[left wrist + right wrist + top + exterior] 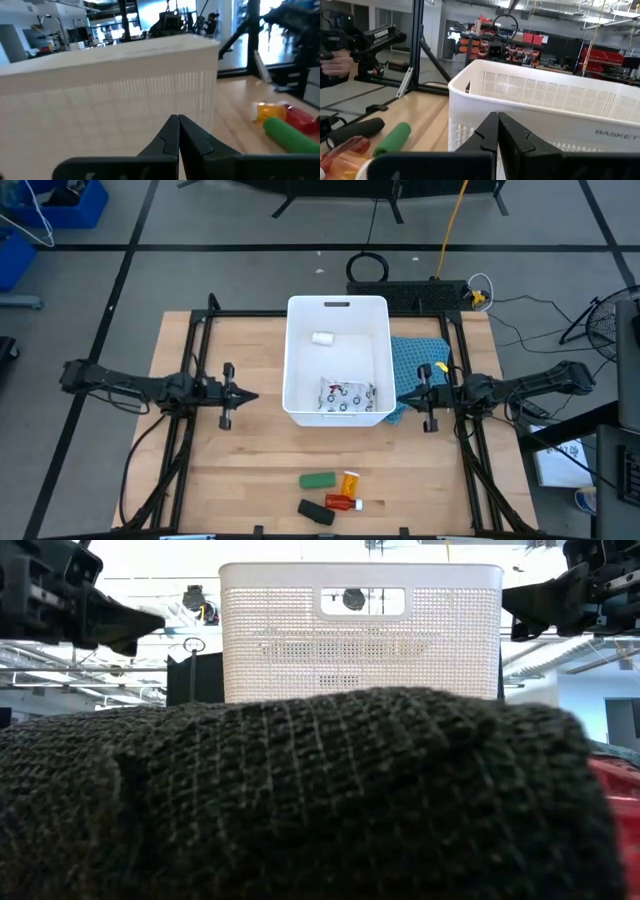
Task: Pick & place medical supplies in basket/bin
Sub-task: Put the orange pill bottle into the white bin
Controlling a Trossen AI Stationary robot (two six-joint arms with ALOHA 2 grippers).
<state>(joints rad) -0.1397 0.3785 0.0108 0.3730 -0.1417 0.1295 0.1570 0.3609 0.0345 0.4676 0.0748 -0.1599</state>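
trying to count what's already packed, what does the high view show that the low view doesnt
Only the high view shows inside the basket: a small white bottle and a white patterned packet. It also shows the green block, orange pill bottle, red tube and black block on the table, plus the blue cloth.

Only the low view shows the basket's perforated wall and slot handle side-on, behind a dark object filling the foreground.

Both show the basket flanked by the left tool and right tool.
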